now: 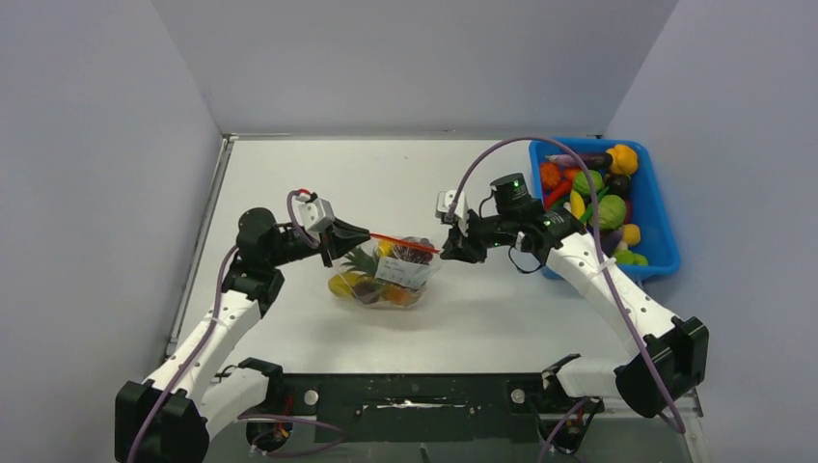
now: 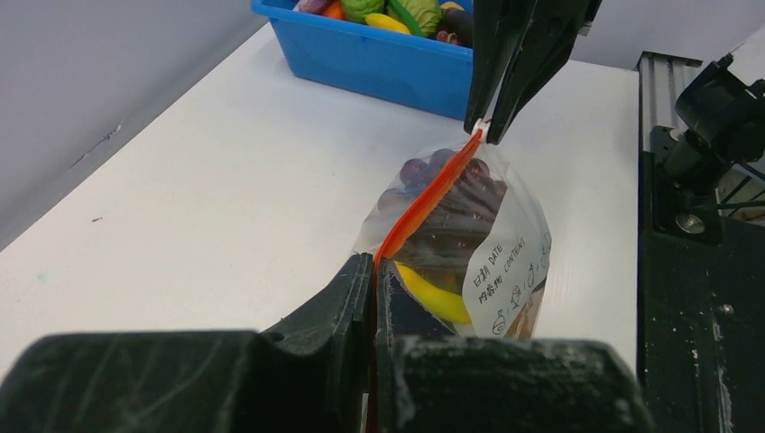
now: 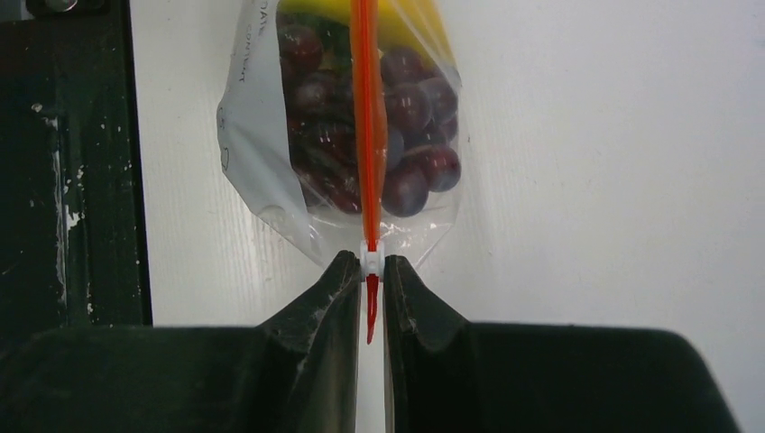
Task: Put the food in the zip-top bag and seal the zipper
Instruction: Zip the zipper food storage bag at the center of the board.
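Note:
The clear zip-top bag (image 1: 386, 275) hangs mid-table between my two grippers, holding purple grapes (image 3: 406, 117), a yellow banana (image 2: 437, 298) and a pineapple (image 1: 362, 260). Its red zipper (image 1: 403, 241) is stretched taut between them. My left gripper (image 1: 359, 234) is shut on the zipper's left end (image 2: 374, 271). My right gripper (image 1: 449, 249) is shut on the small white slider (image 3: 371, 260) at the zipper's right end. The zipper strip (image 3: 366, 126) runs straight away from my right fingers; it looks closed along its visible length.
A blue bin (image 1: 656, 217) with several toy fruits and vegetables stands at the back right, just behind my right arm. It also shows in the left wrist view (image 2: 361, 54). The black base rail (image 1: 415, 391) runs along the near edge.

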You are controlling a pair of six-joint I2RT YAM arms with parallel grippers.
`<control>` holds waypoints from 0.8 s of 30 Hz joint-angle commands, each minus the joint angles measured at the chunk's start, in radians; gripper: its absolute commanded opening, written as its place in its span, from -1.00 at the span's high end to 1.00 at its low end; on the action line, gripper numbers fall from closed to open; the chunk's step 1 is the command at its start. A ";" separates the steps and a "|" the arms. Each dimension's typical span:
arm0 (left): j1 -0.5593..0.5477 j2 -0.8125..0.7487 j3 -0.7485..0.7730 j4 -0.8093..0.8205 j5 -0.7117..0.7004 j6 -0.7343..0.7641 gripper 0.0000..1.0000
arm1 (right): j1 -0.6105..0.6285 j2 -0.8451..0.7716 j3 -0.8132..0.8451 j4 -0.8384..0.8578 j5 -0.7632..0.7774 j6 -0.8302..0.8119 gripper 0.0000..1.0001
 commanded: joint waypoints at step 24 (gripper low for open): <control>0.015 -0.097 0.141 -0.130 -0.151 -0.034 1.00 | -0.042 -0.256 -0.244 0.248 -0.161 0.382 1.00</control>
